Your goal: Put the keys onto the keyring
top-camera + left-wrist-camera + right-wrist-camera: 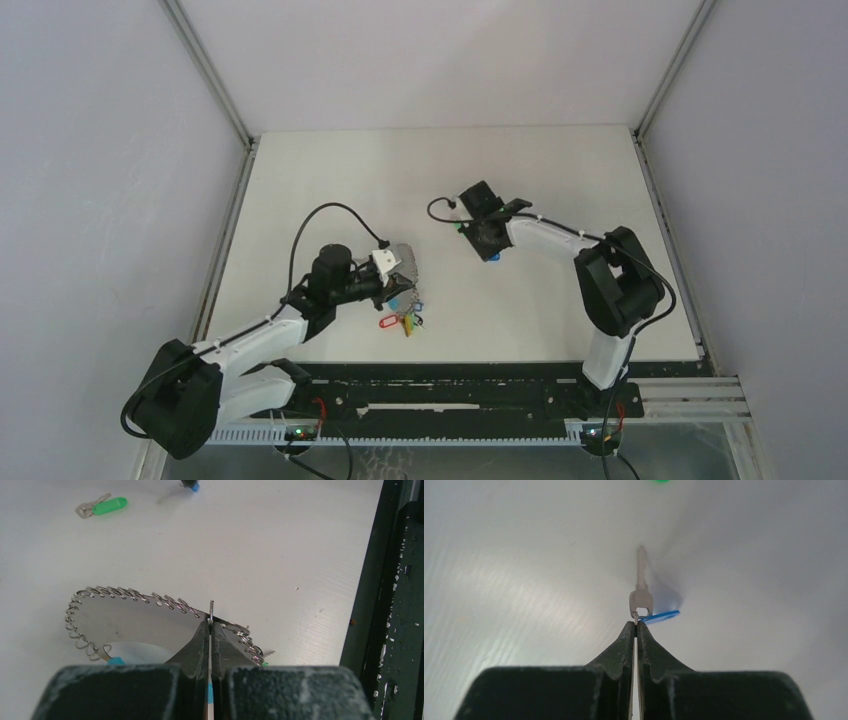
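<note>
LEFT: left gripper [210,625] clamped tight on the keyring [125,594] wire, front-left of the table [560,180], likely steadying it | RIGHT: right gripper [636,625] pinched closed on the blue key [641,600] head loop, blade free, probably for threading | SPARE: green key [109,505] lies apart

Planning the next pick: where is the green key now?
The green key lies loose on the table, upper left in the left wrist view, beyond the keyring, near the right hand.

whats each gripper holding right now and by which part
The right gripper pinches the blue-tagged key by the small loop at its head. The left gripper pinches the keyring by its thin wire edge.
</note>
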Available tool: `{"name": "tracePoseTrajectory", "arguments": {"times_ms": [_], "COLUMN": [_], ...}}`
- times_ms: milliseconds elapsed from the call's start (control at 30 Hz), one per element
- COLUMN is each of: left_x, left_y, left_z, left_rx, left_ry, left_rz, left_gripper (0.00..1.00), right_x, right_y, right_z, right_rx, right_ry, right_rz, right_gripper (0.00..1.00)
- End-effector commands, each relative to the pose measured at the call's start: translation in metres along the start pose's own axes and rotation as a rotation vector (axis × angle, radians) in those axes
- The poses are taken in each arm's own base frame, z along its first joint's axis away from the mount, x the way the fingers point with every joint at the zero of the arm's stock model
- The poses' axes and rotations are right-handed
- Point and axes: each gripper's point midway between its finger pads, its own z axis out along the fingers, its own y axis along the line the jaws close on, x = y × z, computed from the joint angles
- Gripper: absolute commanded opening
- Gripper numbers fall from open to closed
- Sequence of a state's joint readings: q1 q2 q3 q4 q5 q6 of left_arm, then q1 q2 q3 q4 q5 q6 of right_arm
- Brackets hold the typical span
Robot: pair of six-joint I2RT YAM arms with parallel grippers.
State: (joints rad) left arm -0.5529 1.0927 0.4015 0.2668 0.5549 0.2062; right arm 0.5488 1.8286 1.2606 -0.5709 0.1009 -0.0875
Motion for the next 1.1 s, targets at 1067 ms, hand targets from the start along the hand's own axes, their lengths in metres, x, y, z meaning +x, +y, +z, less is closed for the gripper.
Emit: {"name": "tracePoseTrajectory", "arguments": {"times_ms": [1067], "left_x": [-0.045], "left_y": [0.005], "left_z": [-0.005], "left_rx": [-0.004], "left_ry": [-0.123], "left_rz": [0.1], "left_gripper": [0.0], "right_x": [0.03], "right_y": [0.076], "right_z": [-0.021], "right_rx": [-0.05], "right_ry": [0.042], "right_rz": [-0.027], "right_gripper": [0.0]}}
